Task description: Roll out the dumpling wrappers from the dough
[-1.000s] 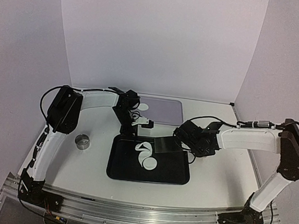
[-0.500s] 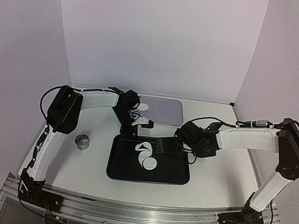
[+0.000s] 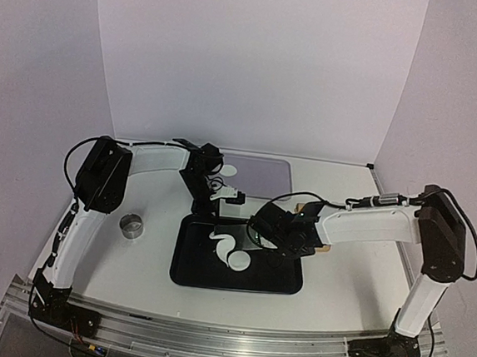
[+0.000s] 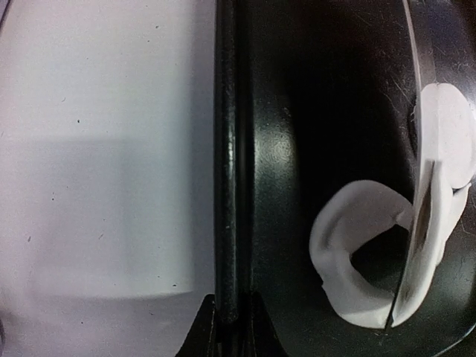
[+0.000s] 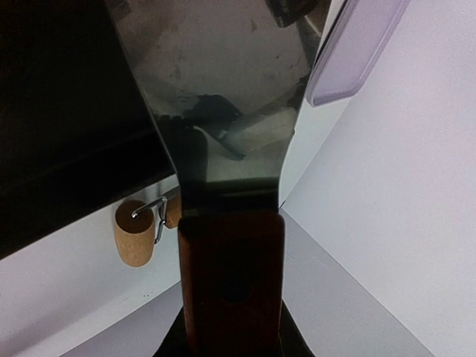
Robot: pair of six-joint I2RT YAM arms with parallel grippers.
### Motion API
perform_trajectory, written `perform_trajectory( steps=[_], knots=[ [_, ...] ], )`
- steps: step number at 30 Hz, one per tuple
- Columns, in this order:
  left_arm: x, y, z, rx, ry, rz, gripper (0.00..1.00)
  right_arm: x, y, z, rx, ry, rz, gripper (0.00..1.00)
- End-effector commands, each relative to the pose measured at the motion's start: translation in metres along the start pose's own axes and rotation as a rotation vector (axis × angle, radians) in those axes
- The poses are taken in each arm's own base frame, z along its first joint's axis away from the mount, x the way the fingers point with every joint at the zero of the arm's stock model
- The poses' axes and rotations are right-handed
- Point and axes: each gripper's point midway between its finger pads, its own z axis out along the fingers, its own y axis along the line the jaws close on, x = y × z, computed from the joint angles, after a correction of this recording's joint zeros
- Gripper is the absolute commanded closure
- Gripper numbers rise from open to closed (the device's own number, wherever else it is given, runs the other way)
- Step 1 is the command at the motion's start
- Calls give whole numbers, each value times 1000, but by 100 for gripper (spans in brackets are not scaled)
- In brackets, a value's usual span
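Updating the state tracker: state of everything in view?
left gripper: shut on black tray rim
right gripper: shut on spatula handle
spatula: blade edge down at dough scrap
dough scrap: curled strip in black tray
near wrapper: flat in black tray
far wrapper: flat on purple tray
metal cup: upright, beside black tray

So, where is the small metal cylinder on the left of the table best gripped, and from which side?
Probably across its outer wall near the rim, coming straight down from above. The metal cylinder stands upright on the table, open end up, with nothing touching it, so its round wall offers two opposite faces at any angle.
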Motion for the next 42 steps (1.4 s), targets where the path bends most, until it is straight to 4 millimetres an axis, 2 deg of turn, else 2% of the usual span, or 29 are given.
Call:
perform_trajectory(
  steps=[1,5,10,16,20,28,37,39,42],
  knots=[
    [1,23,24,-95,29,87,100,-39,-7,-11,4,-66,-57,100],
    [3,22,24,-93,35,84,100,-60,-27,-19,43,-93,-37,100],
    [4,22,25,-96,38,86,100,-74,-29,-38,86,-130,-93,100],
    [2,24,25,-105,32,90,100,-86,-27,-75,153,-186,-163,100],
    [2,25,24,-107,32,89,100,-91,-40,-101,220,-205,-151,100],
    [0,25,21,-111,29,91,100,-68,-70,-119,324,-124,-147,100],
    [-1,25,20,-110,27,89,100,-48,-113,-148,410,-104,4,100],
    [-1,25,20,-109,26,88,100,-43,-117,-144,401,-105,29,100],
    [-2,25,19,-109,23,87,100,-29,-96,-117,350,-61,-42,100]
  ],
)
